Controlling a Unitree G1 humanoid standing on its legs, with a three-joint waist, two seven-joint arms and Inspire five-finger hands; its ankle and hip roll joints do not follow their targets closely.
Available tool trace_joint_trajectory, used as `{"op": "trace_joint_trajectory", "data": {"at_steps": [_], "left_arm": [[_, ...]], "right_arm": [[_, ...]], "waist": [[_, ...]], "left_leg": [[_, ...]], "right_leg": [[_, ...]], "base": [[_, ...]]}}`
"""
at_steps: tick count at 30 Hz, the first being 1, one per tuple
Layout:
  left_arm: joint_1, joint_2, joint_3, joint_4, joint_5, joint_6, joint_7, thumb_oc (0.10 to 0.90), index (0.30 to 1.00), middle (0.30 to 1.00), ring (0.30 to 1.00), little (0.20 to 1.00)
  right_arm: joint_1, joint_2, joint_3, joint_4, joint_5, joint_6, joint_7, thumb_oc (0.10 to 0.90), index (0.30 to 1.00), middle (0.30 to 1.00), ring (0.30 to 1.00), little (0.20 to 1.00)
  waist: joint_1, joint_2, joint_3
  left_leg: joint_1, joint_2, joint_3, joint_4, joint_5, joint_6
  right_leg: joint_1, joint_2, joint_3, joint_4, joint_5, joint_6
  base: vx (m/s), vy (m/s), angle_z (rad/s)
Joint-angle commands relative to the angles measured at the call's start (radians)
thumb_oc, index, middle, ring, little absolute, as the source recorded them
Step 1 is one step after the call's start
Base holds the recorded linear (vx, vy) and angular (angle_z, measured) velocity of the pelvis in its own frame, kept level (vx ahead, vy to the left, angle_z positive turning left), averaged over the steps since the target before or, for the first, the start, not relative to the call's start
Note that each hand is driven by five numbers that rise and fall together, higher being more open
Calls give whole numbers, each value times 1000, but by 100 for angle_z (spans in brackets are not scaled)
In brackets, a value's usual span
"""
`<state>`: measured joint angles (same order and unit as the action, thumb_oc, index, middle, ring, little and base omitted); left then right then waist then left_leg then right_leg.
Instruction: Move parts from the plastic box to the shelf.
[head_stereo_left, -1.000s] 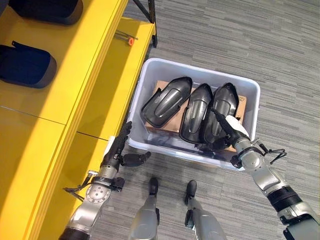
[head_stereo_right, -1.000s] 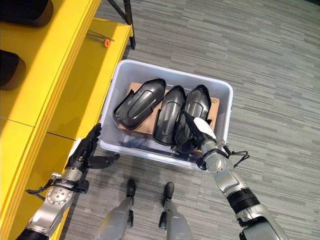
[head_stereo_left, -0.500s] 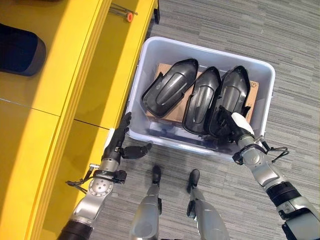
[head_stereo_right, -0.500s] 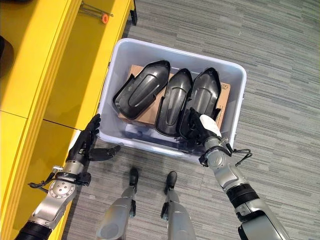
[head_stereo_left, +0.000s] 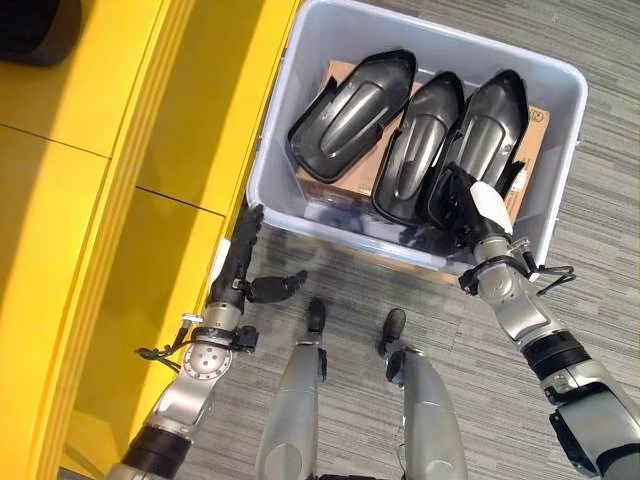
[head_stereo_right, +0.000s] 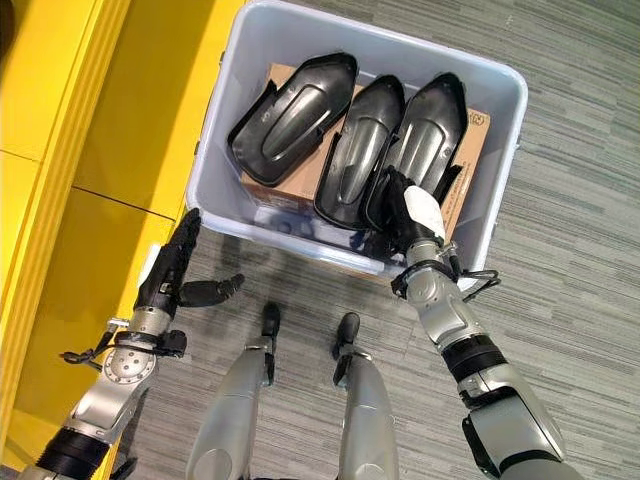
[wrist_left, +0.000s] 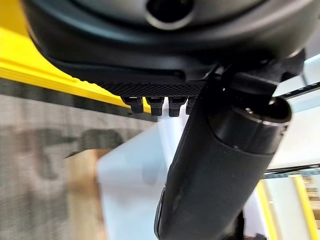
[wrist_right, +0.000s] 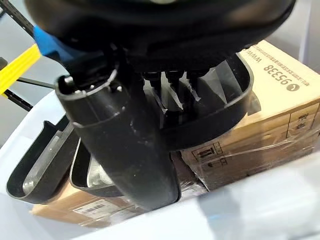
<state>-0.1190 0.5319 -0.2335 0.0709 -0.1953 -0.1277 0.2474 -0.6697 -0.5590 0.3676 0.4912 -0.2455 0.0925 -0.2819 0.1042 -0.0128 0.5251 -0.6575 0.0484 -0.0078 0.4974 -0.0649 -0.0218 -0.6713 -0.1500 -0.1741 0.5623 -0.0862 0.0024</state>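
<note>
Three parts (head_stereo_left: 349, 110) left in the plastic box (head_stereo_left: 566, 160) — my right hand (head_stereo_left: 468, 205) open on the rightmost part (head_stereo_left: 490, 135), left hand (head_stereo_left: 240, 262) open, idle — shelf (head_stereo_left: 110, 150) transfer pending.

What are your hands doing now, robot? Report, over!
Right hand reaching onto the rightmost glossy black plastic part in the pale translucent plastic box, grip unclear. Left hand open, idle beside the yellow shelf. Nothing in the way.

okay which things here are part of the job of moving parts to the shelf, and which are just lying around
Job:
black parts
plastic box
yellow shelf
right hand, on the rightmost part
left hand, open beside the box

Lying about:
cardboard box under the parts
</note>
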Motion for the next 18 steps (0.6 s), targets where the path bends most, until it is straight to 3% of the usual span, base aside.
{"op": "trace_joint_trajectory", "data": {"at_steps": [1, 3, 4, 7, 8, 9, 10, 18], "left_arm": [[8, 3, 28, -126, -12, -61, 49, 900, 1000, 1000, 1000, 1000], [5, -1, 25, -127, -14, -56, 53, 900, 1000, 1000, 1000, 1000], [1, -3, 22, -124, -13, -51, 60, 900, 1000, 1000, 1000, 1000], [-7, -4, 14, -122, -7, -44, 66, 900, 1000, 1000, 1000, 1000], [-10, -4, 12, -122, -6, -42, 66, 900, 1000, 1000, 1000, 1000], [-12, -4, 11, -121, -7, -40, 67, 900, 1000, 1000, 1000, 1000], [-14, -6, 9, -122, -7, -36, 69, 900, 1000, 1000, 1000, 1000], [-32, -8, -6, -100, -19, -32, 75, 900, 1000, 1000, 1000, 1000]], "right_arm": [[-4, -7, 23, 31, -41, -1, -22, 900, 1000, 1000, 1000, 1000], [-15, -4, 27, 57, -38, 5, -33, 900, 1000, 1000, 1000, 1000], [-23, -1, 34, 73, -40, 12, -37, 900, 1000, 1000, 1000, 1000], [-36, 1, 44, 101, -44, 22, -41, 900, 1000, 1000, 1000, 1000], [-39, 0, 48, 108, -47, 25, -40, 741, 778, 778, 778, 778], [-43, 0, 51, 114, -48, 27, -40, 618, 605, 605, 605, 605], [-41, 2, 54, 122, -49, 29, -41, 400, 300, 300, 300, 300], [-16, 16, 48, 114, 0, 19, -38, 400, 300, 300, 300, 300]], "waist": [[1, 16, -42], [4, 21, -36], [4, 21, -36], [3, 24, -28], [3, 25, -26], [3, 25, -25], [1, 24, -21], [-4, 20, -16]], "left_leg": [[-1, 37, -64, 71, -91, -15], [-35, 36, -73, 137, -121, -9], [-40, 36, -79, 180, -166, -8], [-67, 33, -89, 243, -199, -4], [-75, 32, -91, 256, -206, -2], [-81, 31, -91, 268, -212, -2], [-90, 29, -94, 286, -221, 1], [-68, 35, -102, 291, -234, 0]], "right_leg": [[45, -78, 90, 46, -47, 102], [11, -77, 98, 114, -83, 94], [3, -76, 107, 159, -125, 94], [-28, -74, 118, 225, -163, 86], [-35, -74, 119, 238, -171, 83], [-42, -75, 120, 252, -178, 81], [-49, -72, 121, 267, -189, 77], [-39, -64, 120, 289, -211, 73]], "base": [[-15, 13, 5], [37, 6, 3], [93, -7, -2], [33, -2, -1], [0, 0, 0], [0, 0, 0], [0, 0, 0], [7, -9, 0]]}}
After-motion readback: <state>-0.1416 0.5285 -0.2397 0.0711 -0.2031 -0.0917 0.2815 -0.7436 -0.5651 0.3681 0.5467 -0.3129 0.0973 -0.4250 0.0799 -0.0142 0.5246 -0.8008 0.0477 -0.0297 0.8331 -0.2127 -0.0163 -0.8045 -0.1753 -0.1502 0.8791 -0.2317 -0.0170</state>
